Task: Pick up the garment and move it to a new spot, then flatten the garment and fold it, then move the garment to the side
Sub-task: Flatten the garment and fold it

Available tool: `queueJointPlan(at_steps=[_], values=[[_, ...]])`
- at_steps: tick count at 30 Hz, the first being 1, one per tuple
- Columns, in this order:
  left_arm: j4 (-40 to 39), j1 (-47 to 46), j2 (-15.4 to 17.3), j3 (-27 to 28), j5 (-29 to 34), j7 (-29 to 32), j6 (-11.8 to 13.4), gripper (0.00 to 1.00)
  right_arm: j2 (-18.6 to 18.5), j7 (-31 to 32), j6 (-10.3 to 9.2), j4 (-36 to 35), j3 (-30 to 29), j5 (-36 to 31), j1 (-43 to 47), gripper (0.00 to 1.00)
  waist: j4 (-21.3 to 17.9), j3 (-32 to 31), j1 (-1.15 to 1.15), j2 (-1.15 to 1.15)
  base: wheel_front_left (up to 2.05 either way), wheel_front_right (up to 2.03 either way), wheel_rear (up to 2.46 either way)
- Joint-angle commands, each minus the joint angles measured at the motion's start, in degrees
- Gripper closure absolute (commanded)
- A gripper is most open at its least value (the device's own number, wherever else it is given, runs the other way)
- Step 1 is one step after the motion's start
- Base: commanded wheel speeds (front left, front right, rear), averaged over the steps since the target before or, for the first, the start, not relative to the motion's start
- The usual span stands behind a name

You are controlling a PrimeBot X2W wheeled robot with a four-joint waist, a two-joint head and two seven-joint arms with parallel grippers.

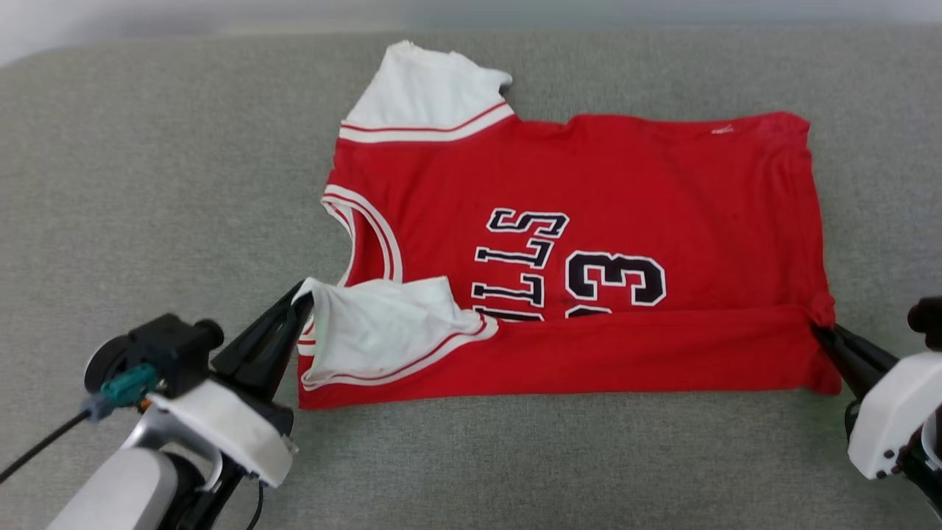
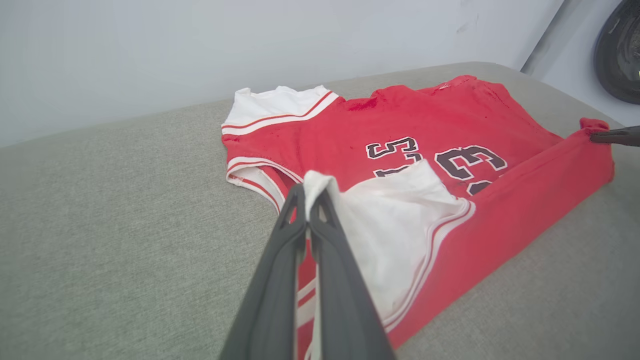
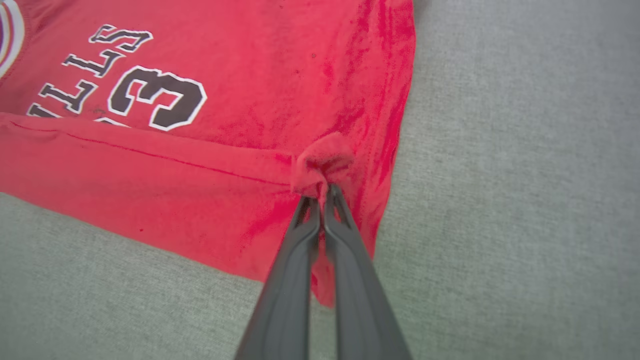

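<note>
1. Presently, nearest the robot, the left gripper point(image 1: 302, 298) is clamped on the tip of the near white sleeve point(image 1: 383, 324), at the collar end of the garment point(image 1: 589, 184).
2. Level with it, the right gripper point(image 1: 820, 331) is pinched on a bunched red corner at the garment's hem end. Each arm stands at its own end, neither nearer than the other.
3. Between the two grips, a near strip of the garment lies doubled over its body and covers the lower part of the lettering point(image 1: 515, 258). Judgement: the long axis runs left to right, from gripper to gripper, so the fold must travel straight away from the robot, both ends together.
4. Beyond the lettering, the garment's far edge lies flat on the grey cushion point(image 1: 147, 184).
5. Farthest, the far white sleeve point(image 1: 427, 96) is spread open, not yet folded.
</note>
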Motion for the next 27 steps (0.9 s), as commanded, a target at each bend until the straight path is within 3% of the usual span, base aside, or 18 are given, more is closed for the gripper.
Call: queueJointPlan(at_steps=[1, 13, 14, 15, 16, 17, 27], values=[[1.06, -1.27, -0.51, -0.37, 0.11, 0.31, -0.26, 1.0, 0.25, 0.41, -0.04, 0.53, 0.23, -0.51, -1.27, 1.0, -0.46, 2.08, -0.01, 0.0, 0.0, 0.0, 0.0], [15.44, -9.77, -3.7, -4.47, 3.09, -1.33, -1.39, 1.0, 2.01, 1.9, -0.04, 7.44, 4.24, -4.14, -7.98, 1.0, -1.12, 5.12, -0.01, 0.0, 0.0, 0.0, 0.0], [16.5, -10.07, -4.15, -4.71, 3.09, -1.62, -1.47, 0.91, 2.23, 2.24, -0.04, 8.1, 4.3, -4.06, -7.98, 1.0, -1.08, 5.03, -0.01, 0.0, 0.0, 0.0, 0.0], [17.53, -10.26, -4.43, -4.93, 3.1, -1.84, -1.52, 0.58, 2.34, 2.28, -0.04, 8.51, 4.47, -4.13, -8.0, 0.91, -1.05, 4.86, -0.01, 0.0, 0.0, 0.0, 0.0], [18.52, -10.36, -4.75, -5.23, 3.11, -1.93, -1.54, 0.16, 2.36, 1.92, -0.04, 8.85, 4.52, -4.55, -8.06, 0.28, -0.99, 4.55, -0.01, 0.0, 0.0, 0.0, 0.0], [19.53, -10.41, -5.11, -5.36, 3.07, -2.11, -1.44, 0.0, 2.5, 1.48, -0.05, 9.22, 4.4, -4.78, -8.05, 0.0, -0.94, 4.16, -0.01, 0.0, 0.0, 0.0, 0.0], [24.6, -5.8, -9.13, -2.29, -1.31, -6.2, 2.5, 0.0, 3.53, -0.15, -0.04, 10.89, 4.11, -5.33, -6.4, 0.0, -1.14, -2.78, -0.01, 0.0, 0.0, 0.0, 0.0]])
